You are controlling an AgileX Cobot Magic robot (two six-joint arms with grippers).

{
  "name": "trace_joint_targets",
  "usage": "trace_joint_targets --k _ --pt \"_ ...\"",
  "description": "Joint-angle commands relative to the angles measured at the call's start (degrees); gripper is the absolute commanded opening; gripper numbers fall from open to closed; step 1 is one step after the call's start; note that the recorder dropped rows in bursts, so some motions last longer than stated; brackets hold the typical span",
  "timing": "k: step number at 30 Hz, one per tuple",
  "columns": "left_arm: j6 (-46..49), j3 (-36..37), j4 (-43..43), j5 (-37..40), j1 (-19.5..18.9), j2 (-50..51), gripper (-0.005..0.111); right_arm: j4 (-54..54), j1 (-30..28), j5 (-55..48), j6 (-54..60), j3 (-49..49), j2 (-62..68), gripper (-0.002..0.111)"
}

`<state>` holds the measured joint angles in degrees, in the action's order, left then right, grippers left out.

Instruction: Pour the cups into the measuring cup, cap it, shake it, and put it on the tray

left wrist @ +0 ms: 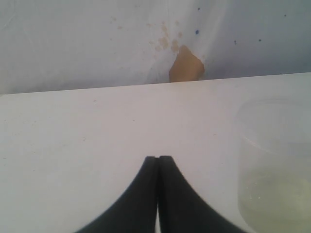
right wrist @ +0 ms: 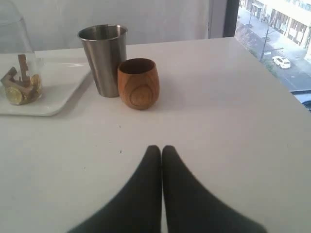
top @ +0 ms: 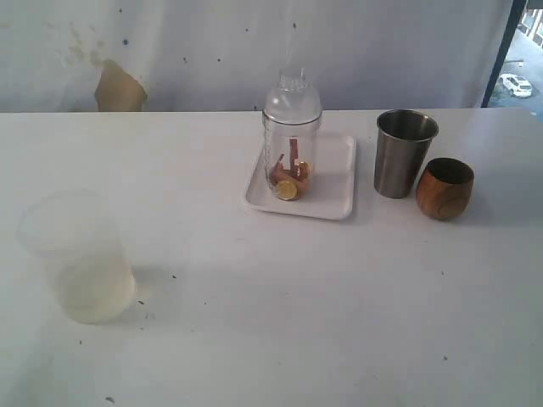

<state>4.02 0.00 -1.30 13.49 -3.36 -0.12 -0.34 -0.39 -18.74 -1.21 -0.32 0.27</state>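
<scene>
White bench (top: 254, 339), white tray (top: 338, 188) at centre, toward the far edge.

Measuring cup (top: 291, 157) stands upright inside the tray, on its left half, with the cap (top: 292, 100) seated on top. Brown pieces and a yellow slice (top: 289, 182) lie at its bottom. Judgement: pouring, capping, shaking and set-down all look done, and the cup is in its end place.

Steel tumbler (top: 404, 153) stands upright just right of the tray, apart from the rim. Wooden cup (top: 445, 188) sits at the tumbler's near-right; touching or just apart, cannot tell. The wooden cup looks empty in the right wrist view; the tumbler's inside is too dark to judge. Set aside there, they leave the tray to the measuring cup alone.

Frosted cup (top: 76, 254) is near left, well apart from the rest, and looks to hold some pale liquid.

Left tool (left wrist: 158, 158): fingers pressed together, gripping nothing, over bare bench beside the frosted cup. Right tool (right wrist: 161, 148): likewise closed on nothing, on the near side of the two cups. Neither shows in the exterior view.

Room: broad bare bench lies between the tray and the near edge. The far edge runs just behind the tray. An approach from the right would pass the tumbler.
</scene>
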Motion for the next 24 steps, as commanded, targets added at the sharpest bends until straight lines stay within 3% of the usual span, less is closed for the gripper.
trace_joint_targets --k 1,13,20,24 --pt "-0.1 0.0 0.4 -0.2 0.1 0.1 0.000 -1.3 -0.3 -1.6 -0.1 0.3 -0.3 0.000" --pt "-0.1 0.0 0.4 -0.2 0.1 0.1 0.000 -1.3 -0.4 -1.4 -0.1 0.3 -0.3 0.000" --pt "-0.1 0.0 0.4 -0.2 0.1 0.1 0.000 -1.1 -7.2 -1.4 -0.1 0.3 -0.3 0.000" --pt "-0.1 0.0 0.4 -0.2 0.1 0.1 0.000 -1.1 -7.2 -1.4 0.7 0.3 -0.3 0.000"
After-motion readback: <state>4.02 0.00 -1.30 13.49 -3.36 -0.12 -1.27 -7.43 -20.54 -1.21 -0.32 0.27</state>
